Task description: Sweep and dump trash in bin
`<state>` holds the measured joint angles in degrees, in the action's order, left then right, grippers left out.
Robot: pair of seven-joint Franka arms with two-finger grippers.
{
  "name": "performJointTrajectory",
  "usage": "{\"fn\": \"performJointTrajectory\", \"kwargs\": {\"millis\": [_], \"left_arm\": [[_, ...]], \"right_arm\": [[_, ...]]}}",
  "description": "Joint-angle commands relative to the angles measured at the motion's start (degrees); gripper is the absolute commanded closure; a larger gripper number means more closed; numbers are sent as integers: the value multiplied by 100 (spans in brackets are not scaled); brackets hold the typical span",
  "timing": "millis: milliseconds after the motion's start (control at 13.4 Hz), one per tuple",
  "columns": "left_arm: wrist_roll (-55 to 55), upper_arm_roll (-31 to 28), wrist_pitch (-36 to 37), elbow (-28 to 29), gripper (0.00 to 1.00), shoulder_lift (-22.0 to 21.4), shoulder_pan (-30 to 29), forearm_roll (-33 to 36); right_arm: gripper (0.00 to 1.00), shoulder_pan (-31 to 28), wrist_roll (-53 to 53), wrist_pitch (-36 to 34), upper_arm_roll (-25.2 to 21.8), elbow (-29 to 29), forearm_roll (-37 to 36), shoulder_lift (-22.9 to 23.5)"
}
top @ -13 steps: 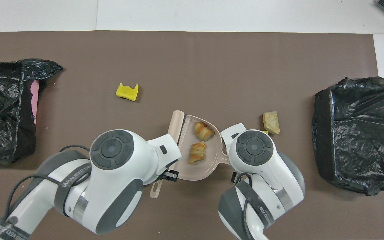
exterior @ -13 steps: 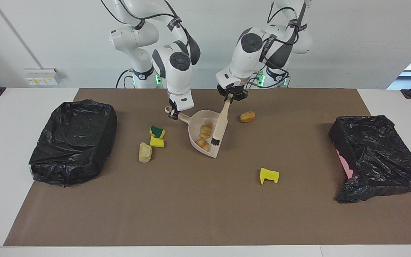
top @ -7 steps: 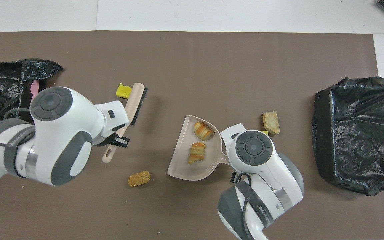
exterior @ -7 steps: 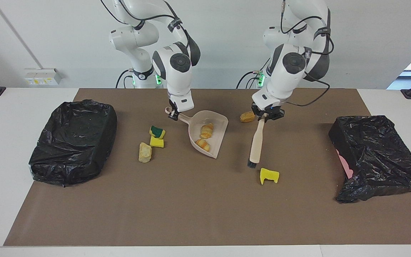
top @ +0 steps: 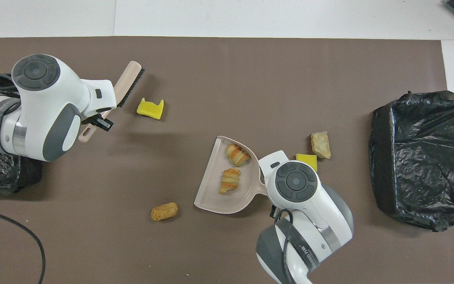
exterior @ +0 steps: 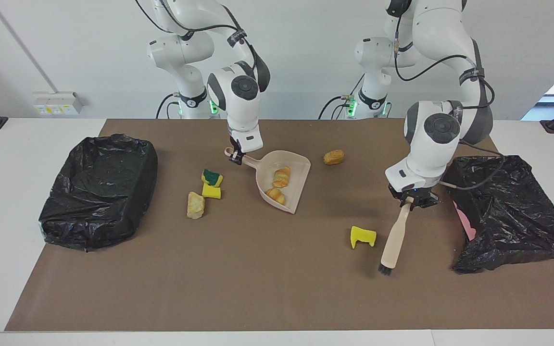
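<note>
Left hand around smooth tapered brush

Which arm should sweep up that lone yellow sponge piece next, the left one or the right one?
Left. The left gripper holds the brush, whose bristles sit right beside the yellow sponge piece. The right gripper is busy holding the dustpan handle, toward the other end.
</note>
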<state>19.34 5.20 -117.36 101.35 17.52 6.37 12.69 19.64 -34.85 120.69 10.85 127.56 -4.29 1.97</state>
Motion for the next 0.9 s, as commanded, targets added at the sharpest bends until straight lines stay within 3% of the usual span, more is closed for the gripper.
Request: {"fn": "performJointTrajectory", "kwargs": {"millis": [0, 150, 449, 823], "left_arm": [[272, 95, -32, 138, 100, -12, -49, 155], [360, 148, 309, 342, 100, -126, 83, 120], [229, 139, 1179, 420, 100, -319, 530, -793], [-1350, 139, 1233, 1528, 100, -1084, 1716, -1304]], "right_arm": [[100, 13, 216, 121, 23, 58, -160, -4], [100, 13, 250, 121, 23, 58, -160, -4], [100, 13, 259, 130, 31, 58, -160, -4], [100, 13, 259, 130, 31, 58, -160, -4]]}}
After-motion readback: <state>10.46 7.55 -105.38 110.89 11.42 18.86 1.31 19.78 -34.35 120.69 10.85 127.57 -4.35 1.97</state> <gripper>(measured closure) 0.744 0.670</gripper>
